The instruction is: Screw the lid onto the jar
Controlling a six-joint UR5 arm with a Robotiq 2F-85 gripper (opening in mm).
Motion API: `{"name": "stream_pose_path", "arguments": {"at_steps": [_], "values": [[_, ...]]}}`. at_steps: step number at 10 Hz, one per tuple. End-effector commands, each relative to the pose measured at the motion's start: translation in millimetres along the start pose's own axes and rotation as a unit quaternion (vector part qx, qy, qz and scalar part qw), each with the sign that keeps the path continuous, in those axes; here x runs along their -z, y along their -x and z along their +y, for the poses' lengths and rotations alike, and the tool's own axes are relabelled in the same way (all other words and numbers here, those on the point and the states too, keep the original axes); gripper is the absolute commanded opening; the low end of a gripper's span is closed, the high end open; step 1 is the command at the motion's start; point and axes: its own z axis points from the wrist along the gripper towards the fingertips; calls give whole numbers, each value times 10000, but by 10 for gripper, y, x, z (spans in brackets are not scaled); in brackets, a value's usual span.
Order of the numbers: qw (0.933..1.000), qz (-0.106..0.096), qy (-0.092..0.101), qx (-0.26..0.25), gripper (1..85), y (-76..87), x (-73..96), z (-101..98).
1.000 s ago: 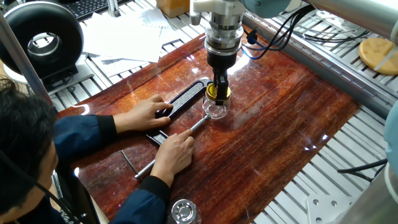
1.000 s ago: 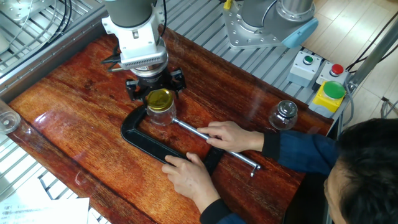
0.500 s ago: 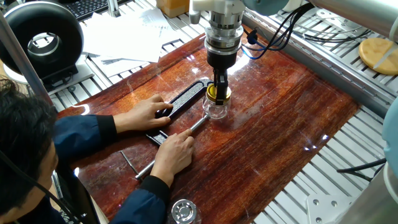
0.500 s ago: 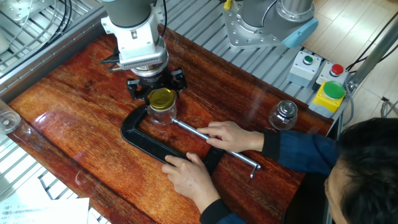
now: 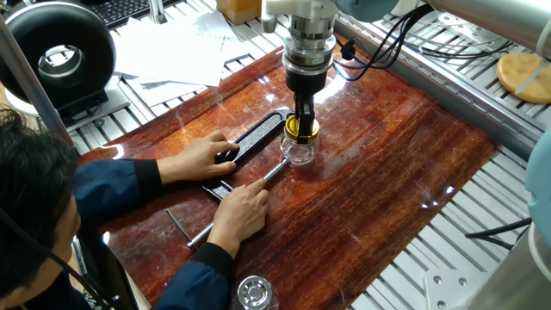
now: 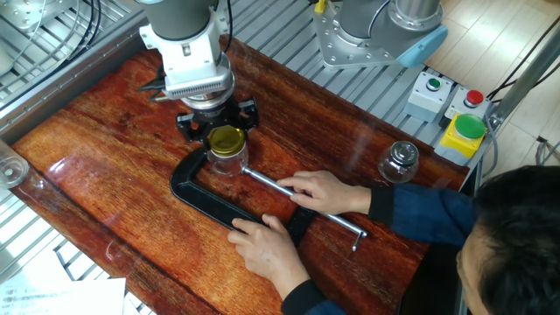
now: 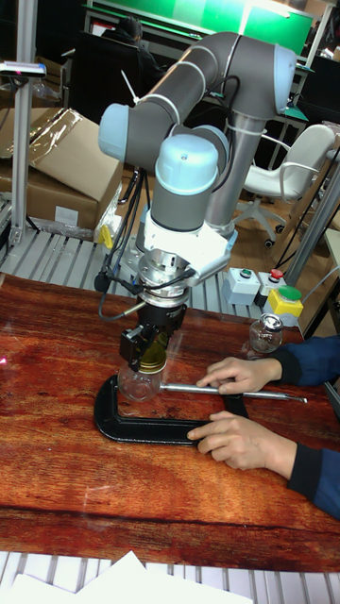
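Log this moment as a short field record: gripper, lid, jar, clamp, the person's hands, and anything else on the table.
gripper: down at the jar's mouth, fingers either side of the lid; whether it is clamped cannot be told
lid: yellow-gold, sitting on top of the jar
jar: clear glass, upright, in the mouth of the clamp
clamp: black C-clamp lying flat on the wooden table
hands: one on the clamp's screw rod, the other on its frame
other: second glass jar with silvery top, standing apart
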Motion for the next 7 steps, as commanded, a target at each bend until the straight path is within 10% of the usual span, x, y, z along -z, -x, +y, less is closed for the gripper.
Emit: {"name": "stream_pose_path", "arguments": {"at_steps": [1,7], "values": [[10000,-24,21,14,640,0,27,-25],[9999,97,-60,-29,640,-34,55,-86]]}}
